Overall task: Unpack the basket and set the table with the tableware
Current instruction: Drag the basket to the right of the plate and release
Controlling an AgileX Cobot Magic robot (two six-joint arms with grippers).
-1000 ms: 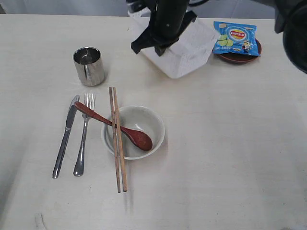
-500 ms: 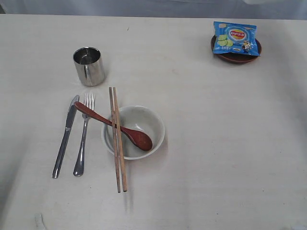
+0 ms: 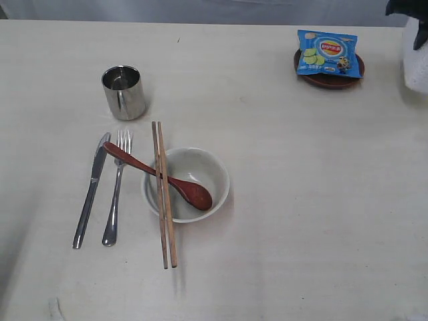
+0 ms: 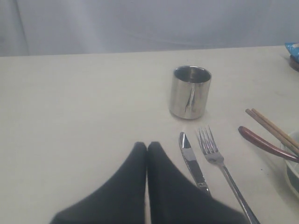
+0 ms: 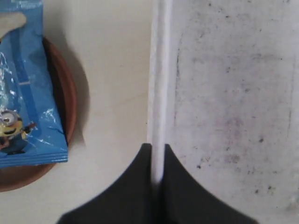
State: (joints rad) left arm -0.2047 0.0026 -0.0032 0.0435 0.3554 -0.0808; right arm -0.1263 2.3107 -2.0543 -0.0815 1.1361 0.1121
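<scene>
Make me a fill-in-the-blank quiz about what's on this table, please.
The red-brown spoon has its head inside the ____. The blue chips packet lies on a small brown ____. Side by side with the knife lies the ____. The right gripper is shut on the wall of the white ____.
Missing: bowl; plate; fork; basket.

Your table (image 3: 301, 200) is looking pale cream. The mug (image 3: 124, 92), knife (image 3: 90, 190) and fork (image 3: 116, 190) are shining silver. The spoon (image 3: 160, 176) is showing red-brown, the chopsticks (image 3: 164, 200) light brown, the bowl (image 3: 207, 170) off-white, the plate (image 3: 331, 81) brown. The packet (image 3: 328, 53) is showing bright blue with a yellow figure. The white basket (image 5: 233, 93) is showing dark specks. Your left gripper (image 4: 147, 145) and right gripper (image 5: 157, 147) are looking black.
</scene>
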